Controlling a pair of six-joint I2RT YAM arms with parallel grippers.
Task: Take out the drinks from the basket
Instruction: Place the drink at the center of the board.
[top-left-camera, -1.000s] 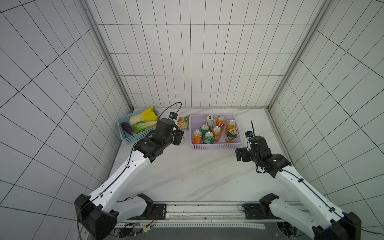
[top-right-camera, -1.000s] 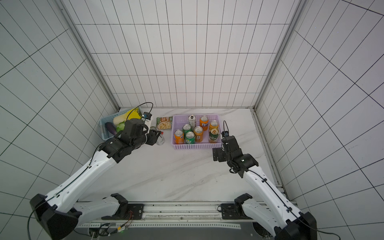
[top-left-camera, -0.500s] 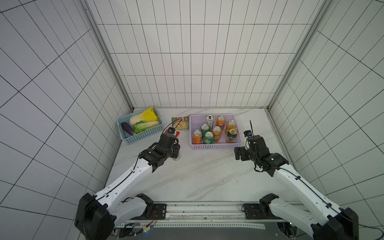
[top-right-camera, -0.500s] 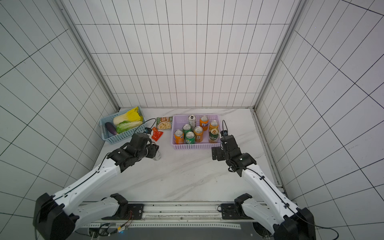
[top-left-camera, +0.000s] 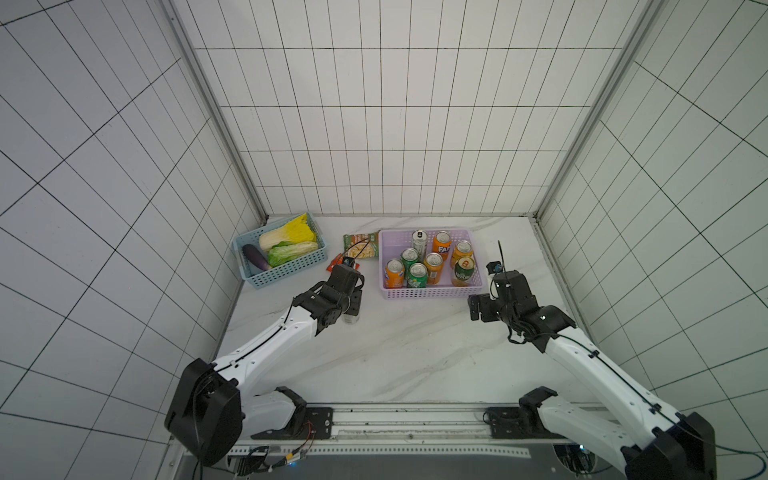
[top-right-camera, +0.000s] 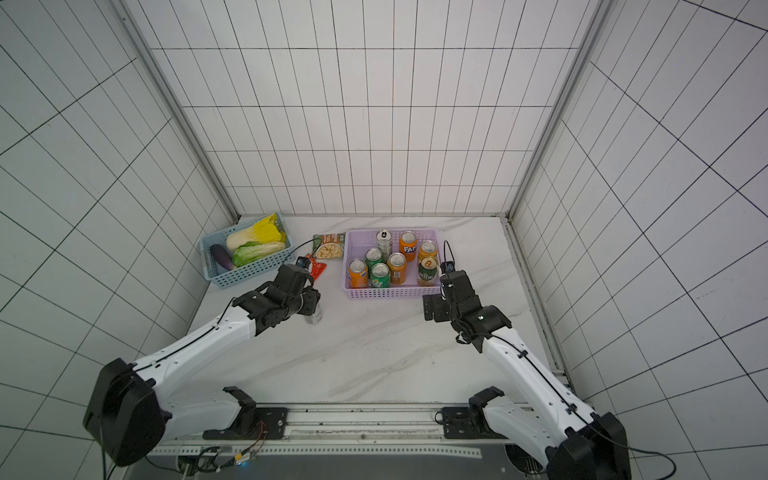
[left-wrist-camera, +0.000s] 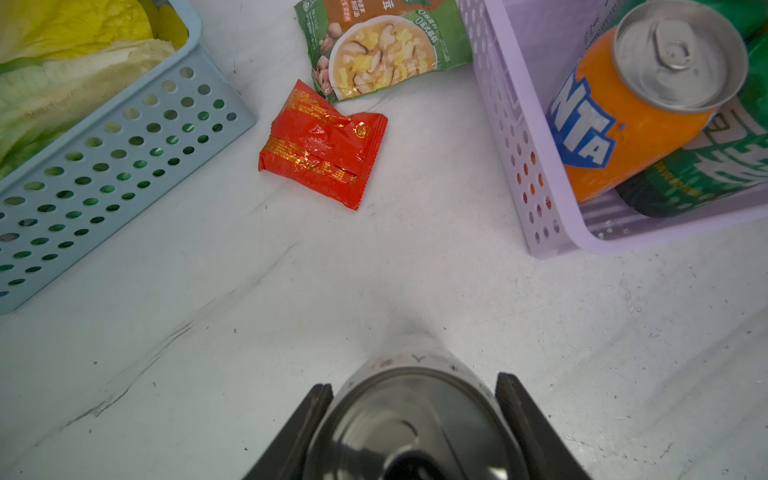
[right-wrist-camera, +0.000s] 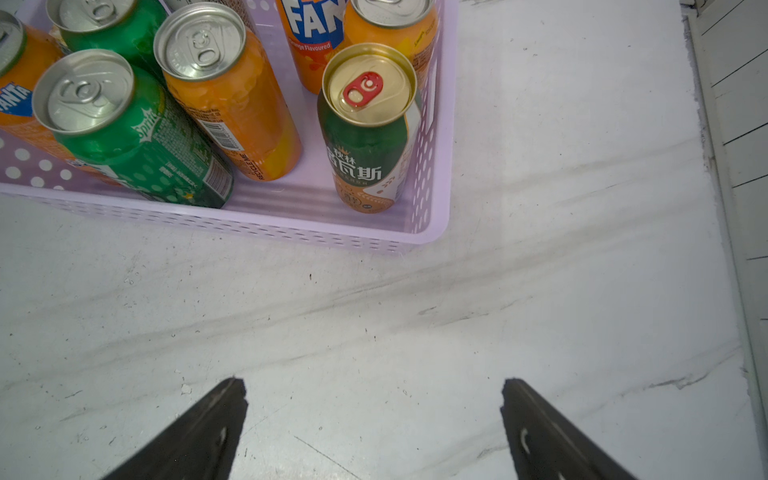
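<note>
Your left arm has drawn back from the gap between the two baskets onto the open tabletop (top-left-camera: 415, 345), bringing a silver-white can (top-right-camera: 314, 318) with it; your right arm has hardly shifted. The left tool (left-wrist-camera: 413, 384) is pinching that can by its sides, just under the rim. The can is upright and low over the marble, on the near side of the red packet (left-wrist-camera: 322, 145) and well clear of the lilac basket (top-left-camera: 432, 293). You cannot tell from these views whether its base already touches the surface. The right tool (right-wrist-camera: 374, 390) is spread wide and empty. It hovers over bare tabletop just in front of the basket's corner, where the dark green and orange can (right-wrist-camera: 368, 124) stands nearest to it.

So you are early in the job. One drink is out but not yet let go, and eight stand in the basket: four orange cans (top-left-camera: 441, 246), two green cans (top-left-camera: 417, 275), a second silver-white can (top-left-camera: 419, 240) and the dark green one. What is left, by the look of it, is to release this can and fetch the others.
</note>
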